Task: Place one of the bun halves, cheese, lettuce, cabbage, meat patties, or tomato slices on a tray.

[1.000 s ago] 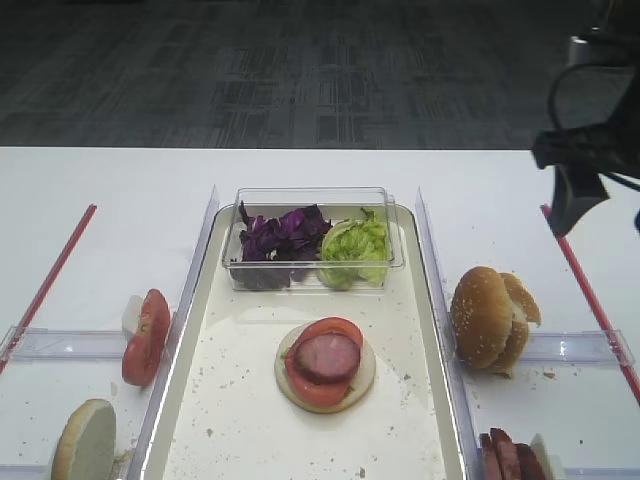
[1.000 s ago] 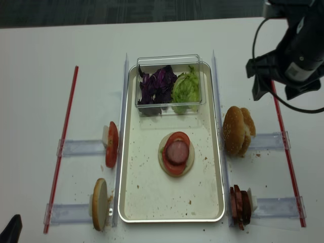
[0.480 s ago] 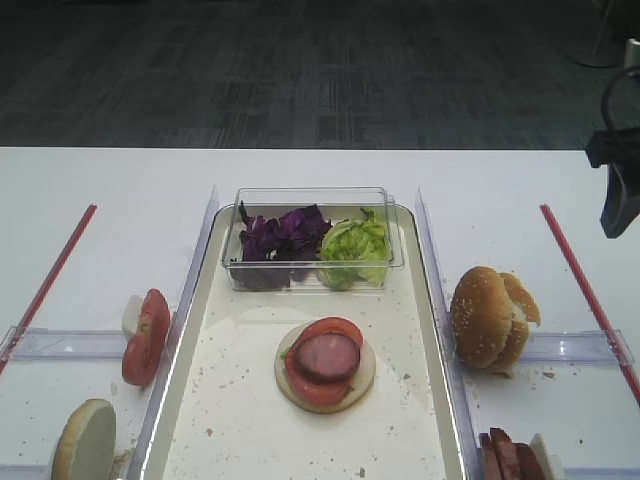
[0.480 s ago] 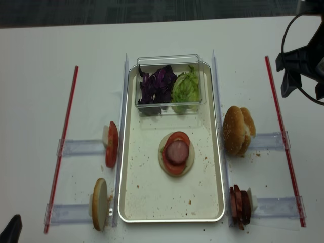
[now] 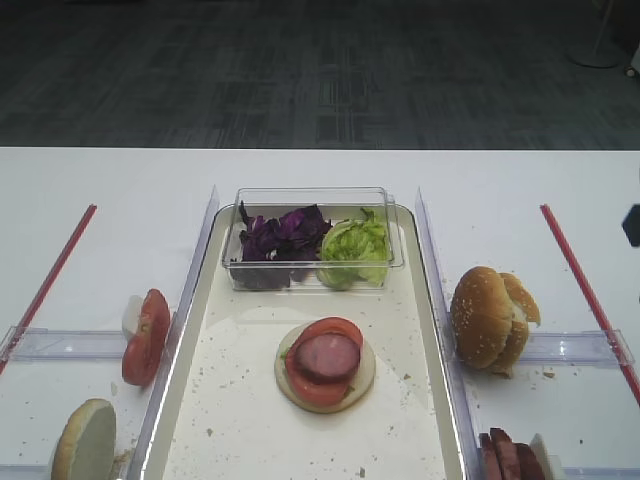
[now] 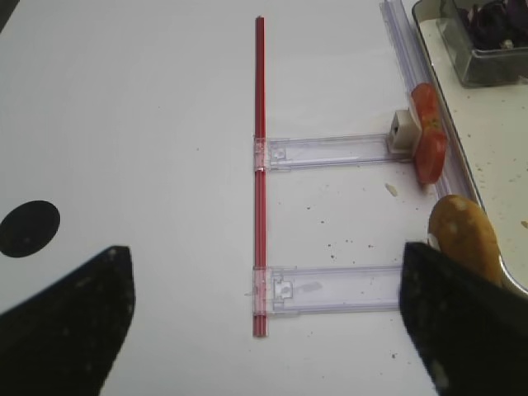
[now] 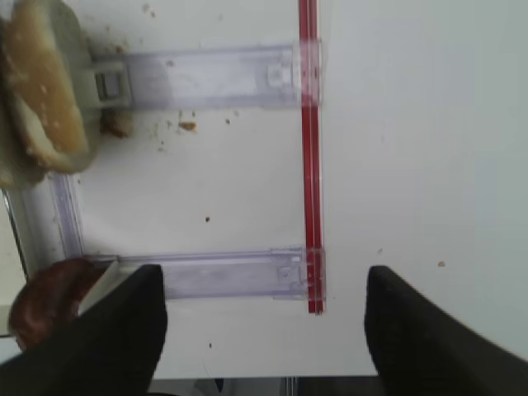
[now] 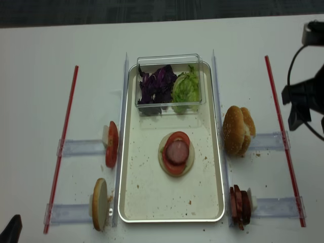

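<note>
Looking down from the right claw [image 7: 260, 330], I see its fingers spread wide with nothing between them, hanging over bare table near the red strip [image 7: 309, 157]. I judge the step as between placements: the tray [image 8: 132, 200] already carries a bun base [image 8: 176, 154] with tomato and a patty [image 8: 177, 151] stacked on it.

Nearest the claw, the spare patties [image 8: 240, 205] stand on edge in their holder just outside the tray's right rim. Beyond them the sesame bun halves [image 8: 238, 130] lean together, also beside that rim and apart from the claw. Farther off, cabbage [image 8: 158, 83] and lettuce [image 8: 186, 85] sit in the clear box at the tray's far end.

Where my next move takes the claw, and over which stock, if any, I can't say.

The left claw [image 6: 264, 322] is open too, well clear of the tomato slices [image 6: 429, 142].
</note>
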You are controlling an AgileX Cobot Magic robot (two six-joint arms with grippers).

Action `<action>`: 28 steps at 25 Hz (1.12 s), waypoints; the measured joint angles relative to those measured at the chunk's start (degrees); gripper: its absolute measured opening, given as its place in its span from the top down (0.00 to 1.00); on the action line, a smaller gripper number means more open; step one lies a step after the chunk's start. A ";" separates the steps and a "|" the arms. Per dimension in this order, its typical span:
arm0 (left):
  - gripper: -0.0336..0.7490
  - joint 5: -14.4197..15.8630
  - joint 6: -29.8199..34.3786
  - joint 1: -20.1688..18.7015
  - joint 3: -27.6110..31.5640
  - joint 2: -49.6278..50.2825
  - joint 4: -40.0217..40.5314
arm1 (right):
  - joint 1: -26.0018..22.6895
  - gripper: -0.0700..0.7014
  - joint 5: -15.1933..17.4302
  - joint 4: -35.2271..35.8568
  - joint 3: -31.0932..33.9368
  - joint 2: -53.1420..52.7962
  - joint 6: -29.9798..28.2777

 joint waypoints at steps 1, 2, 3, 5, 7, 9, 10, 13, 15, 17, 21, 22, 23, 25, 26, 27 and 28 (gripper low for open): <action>0.19 0.00 0.00 0.00 0.00 0.00 0.00 | 0.00 0.22 -0.45 0.10 2.38 -1.67 0.00; 0.19 0.00 0.00 0.00 0.00 0.00 0.00 | 0.00 0.22 -0.72 0.10 4.41 -3.81 0.00; 0.19 0.00 0.00 0.00 0.00 0.00 0.00 | 0.00 0.22 -1.40 0.10 6.78 -6.16 0.00; 0.19 0.00 0.00 0.00 0.00 0.00 0.00 | 0.00 0.22 -2.16 0.10 11.26 -10.78 -0.29; 0.19 0.00 0.00 0.00 0.00 0.00 0.00 | 0.00 0.22 -2.33 0.00 15.08 -16.10 -0.67; 0.19 0.00 0.00 0.00 0.00 0.00 0.00 | 0.00 0.22 -2.57 0.00 18.62 -21.23 -0.65; 0.19 0.00 0.00 0.00 0.00 0.00 0.00 | 0.00 0.22 -2.57 -0.12 20.37 -24.08 -0.65; 0.19 0.00 0.00 0.00 0.00 0.00 0.00 | 0.00 0.22 -2.57 -1.13 24.42 -32.59 0.07; 0.19 0.00 0.00 0.00 0.00 0.00 0.00 | 0.00 0.22 -2.57 -1.47 26.00 -38.19 0.30; 0.19 0.00 0.00 0.00 0.00 0.00 0.00 | 0.00 0.22 -2.69 -1.36 26.56 -44.28 0.44; 0.19 0.00 0.00 0.00 0.00 0.00 0.00 | 0.00 0.22 -2.95 -1.71 26.98 -55.79 -0.12; 0.19 0.00 0.00 0.00 0.00 0.00 0.00 | 0.00 0.22 -3.04 -1.97 27.08 -58.29 -0.31; 0.19 0.00 0.00 0.00 0.00 0.00 0.00 | 0.00 0.22 -3.07 -2.12 27.31 -61.37 -0.53; 0.19 0.00 0.00 0.00 0.00 0.00 0.00 | 0.00 0.22 -3.17 -2.33 27.54 -67.09 -0.68; 0.19 0.00 0.00 0.00 0.00 0.00 0.00 | 0.00 0.22 -3.17 -2.33 27.54 -69.32 -0.68; 0.19 0.00 0.00 0.00 0.00 0.00 0.00 | 0.00 0.22 -3.17 -2.33 27.54 -71.87 -0.79; 0.19 0.00 0.00 0.00 0.00 0.00 0.00 | 0.00 0.22 -3.17 -2.33 27.54 -74.20 -0.81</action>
